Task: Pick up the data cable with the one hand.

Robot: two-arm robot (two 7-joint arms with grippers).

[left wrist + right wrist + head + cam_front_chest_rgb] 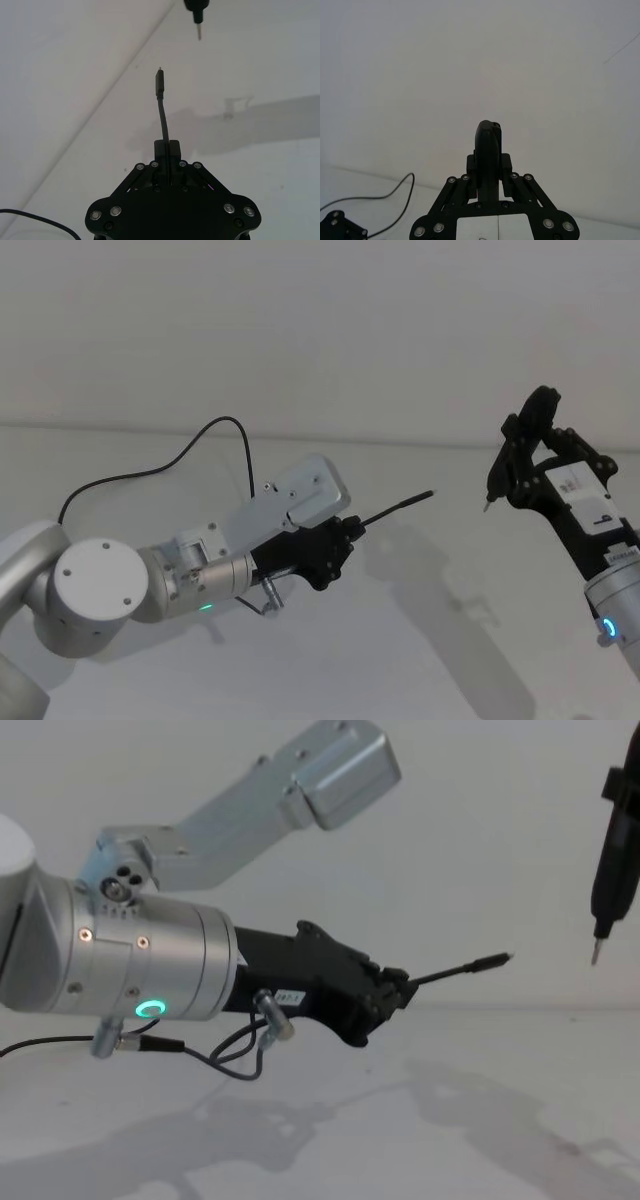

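The data cable (398, 507) is off the table (420, 640), pinched in the left gripper (350, 528) a little way behind its plug (159, 84). The jaws are clenched on the cord itself, so only a short, stiff stub juts out ahead of the fingertips with the plug at its end, metal tip leading. Gripping that close to the plug probably keeps the limp cable from drooping and lets the end be aimed. From behind the gripper the slack arcs up and then runs along the table's far edge toward its left side, loose enough that it does not seem to pull on the held end. Judged from this, the pick-up itself looks done.

The plug points toward the right side of the table, where the right gripper (522, 468) hangs clamped on a black pen-shaped tool (612, 885), held upright with its thin metal tip down. The tip is near the plug but apart from it, just beyond and slightly above, as in the left wrist view.
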